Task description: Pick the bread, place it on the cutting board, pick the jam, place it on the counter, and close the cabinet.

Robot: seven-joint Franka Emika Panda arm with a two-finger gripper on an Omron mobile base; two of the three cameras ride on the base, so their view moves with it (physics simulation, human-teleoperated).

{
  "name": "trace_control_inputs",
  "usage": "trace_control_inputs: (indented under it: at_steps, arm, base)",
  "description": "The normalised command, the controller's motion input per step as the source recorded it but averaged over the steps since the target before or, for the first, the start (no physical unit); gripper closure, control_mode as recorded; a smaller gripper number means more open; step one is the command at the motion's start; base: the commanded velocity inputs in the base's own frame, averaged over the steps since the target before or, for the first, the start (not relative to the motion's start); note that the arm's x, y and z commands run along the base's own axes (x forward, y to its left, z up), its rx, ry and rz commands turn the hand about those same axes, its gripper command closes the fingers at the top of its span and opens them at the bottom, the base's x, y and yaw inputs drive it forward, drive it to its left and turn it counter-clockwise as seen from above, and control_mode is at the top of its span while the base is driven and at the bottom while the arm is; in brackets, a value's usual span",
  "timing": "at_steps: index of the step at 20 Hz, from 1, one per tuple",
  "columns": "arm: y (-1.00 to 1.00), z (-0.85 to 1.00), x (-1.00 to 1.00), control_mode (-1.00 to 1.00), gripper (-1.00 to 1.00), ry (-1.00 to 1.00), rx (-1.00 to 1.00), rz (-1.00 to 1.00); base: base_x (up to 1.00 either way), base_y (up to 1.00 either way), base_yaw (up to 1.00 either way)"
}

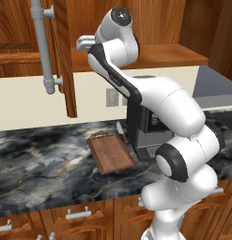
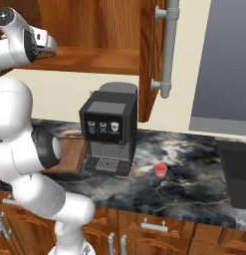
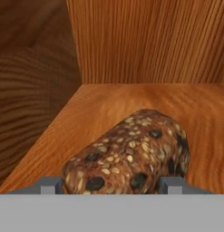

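The seeded, rounded bread (image 3: pixel 131 154) lies on the wooden cabinet (image 3: pixel 145 41) shelf, between the gripper (image 3: pixel 112 186) fingertips; jaws stand apart, contact unclear. Below, the rimmed cutting board (image 1: pixel 110 152) rests beside the coffee machine (image 2: pixel 108 127).

A seeded brown bread (image 3: pixel 131 154) lies on the open cabinet (image 1: pixel 150 55) shelf; cutting board (image 1: pixel 110 152) and red jam (image 2: pixel 160 170) rest on the dark counter (image 1: pixel 37 164).

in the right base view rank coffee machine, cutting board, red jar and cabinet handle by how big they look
1. coffee machine
2. cabinet handle, long but thin
3. cutting board, partly hidden by the arm and machine, so unsure
4. red jar, clearly smallest
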Motion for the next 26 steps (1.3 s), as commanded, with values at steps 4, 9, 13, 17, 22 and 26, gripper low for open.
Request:
trace_control_inputs:
  at_steps: [4, 9, 13, 17, 22, 26]
  arm:
    - [-0.03, 0.0, -0.46, -1.0, 1.0, 0.0, 0.0, 0.0]
    - [-0.12, 0.0, -0.47, -1.0, 1.0, 0.0, 0.0, 0.0]
    - [-0.25, 0.0, -0.45, -1.0, 1.0, 0.0, 0.0, 0.0]
    - [-0.33, 0.0, -0.49, -1.0, 1.0, 0.0, 0.0, 0.0]
    - [-0.32, 0.0, -0.54, -1.0, 1.0, 0.0, 0.0, 0.01]
    - [-0.37, 0.0, -0.62, -1.0, 1.0, 0.0, 0.0, 0.02]
  base:
    - [0.0, 0.0, 0.0]
    - [0.0, 0.0, 0.0]
    - [0.0, 0.0, 0.0]
    - [0.0, 0.0, 0.0]
    - [0.0, 0.0, 0.0]
    - [0.0, 0.0, 0.0]
